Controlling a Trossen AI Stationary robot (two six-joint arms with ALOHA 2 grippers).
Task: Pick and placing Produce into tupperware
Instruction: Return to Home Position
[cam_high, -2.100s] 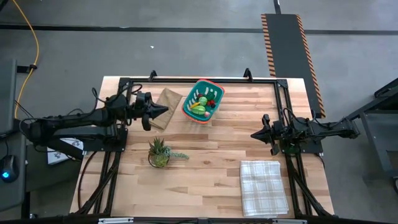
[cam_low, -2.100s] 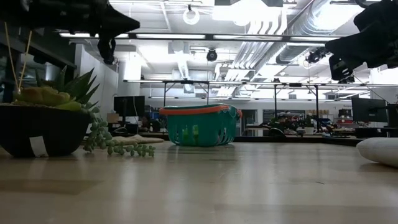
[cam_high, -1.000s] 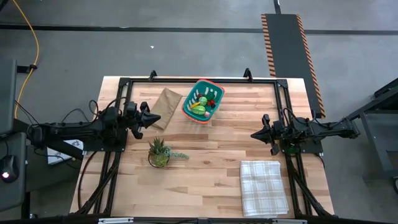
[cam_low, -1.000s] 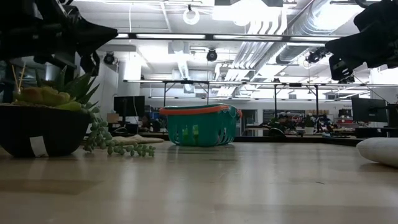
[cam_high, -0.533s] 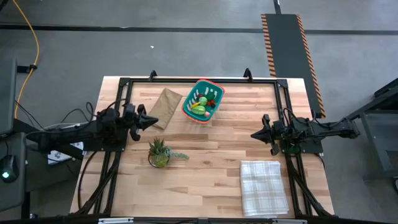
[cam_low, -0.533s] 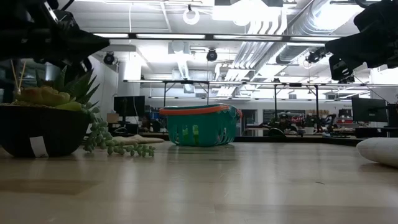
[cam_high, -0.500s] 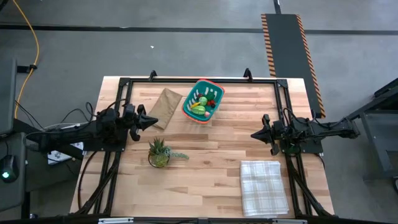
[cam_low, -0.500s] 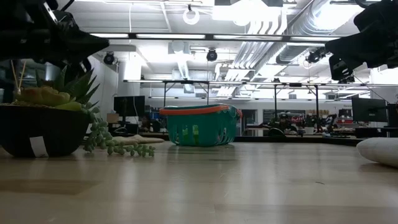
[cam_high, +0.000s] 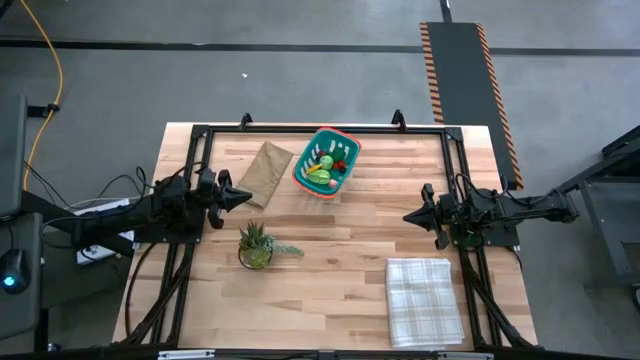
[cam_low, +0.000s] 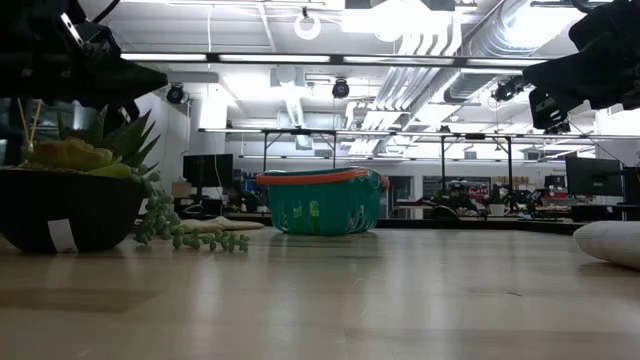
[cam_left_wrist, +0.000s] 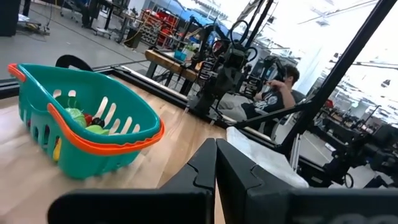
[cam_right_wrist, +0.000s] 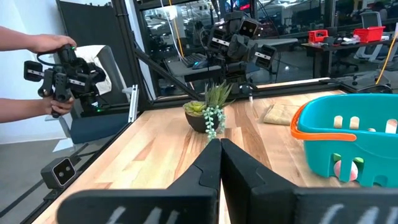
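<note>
1. The left gripper (cam_high: 246, 197) hovers to the left of the tupperware (cam_high: 303, 170), well apart from it. Its two fingers are pressed together and carry nothing.
2. A flat paper bag (cam_high: 264, 166) lies just to the left of the tupperware. A potted plant (cam_high: 256, 246) stands farther away on the same side.
3. The produce (cam_high: 322, 168) lies inside the tupperware, as green, yellow, red and pink pieces. I see no piece outside it.
4. The pieces look like small, light, hard plastic toys with smooth round sides, so I think they could slip. A hold across the middle seems safest. The tupperware looks light and rather stiff, and its orange rim is the best place to hold it.
5. The right gripper (cam_high: 407, 215) waits to the right of the tupperware, well apart. Its fingers are together and empty.
</note>
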